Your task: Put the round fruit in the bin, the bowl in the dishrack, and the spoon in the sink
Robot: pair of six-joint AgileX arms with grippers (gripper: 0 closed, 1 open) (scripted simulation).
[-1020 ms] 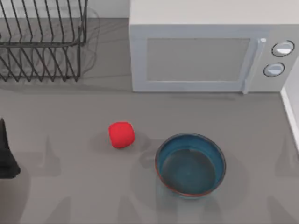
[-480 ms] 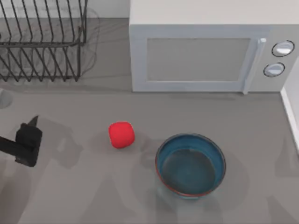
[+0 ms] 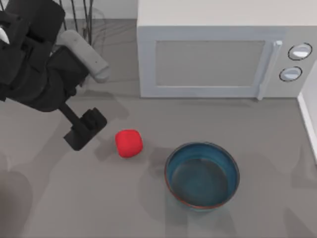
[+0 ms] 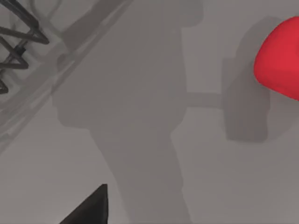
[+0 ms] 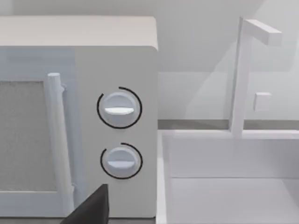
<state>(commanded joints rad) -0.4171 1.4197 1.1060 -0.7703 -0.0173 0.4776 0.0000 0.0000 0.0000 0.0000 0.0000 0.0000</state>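
The round fruit (image 3: 129,143), a small red ball, lies on the grey counter left of the bowl (image 3: 202,174), which is blue-teal inside with a reddish-brown rim. My left gripper (image 3: 85,130) hovers just left of the fruit, a short gap away. In the left wrist view the fruit (image 4: 280,60) sits at the edge. My left arm covers most of the dishrack (image 3: 83,17), whose black wires also show in the left wrist view (image 4: 16,28). The white sink (image 5: 233,186) lies right of the microwave. A dark part of my right gripper (image 5: 91,207) faces it. The spoon and the bin are out of view.
A pale grey microwave (image 3: 218,54) stands at the back, behind the fruit and bowl. The sink's rim (image 3: 308,119) runs along the right edge, with a white faucet (image 5: 243,74) behind the basin. Open counter (image 3: 99,198) lies in front of the fruit.
My left arm has swung in from the left edge over the dishrack. Its gripper has moved right, close to the round fruit. The fruit and the bowl have not moved.
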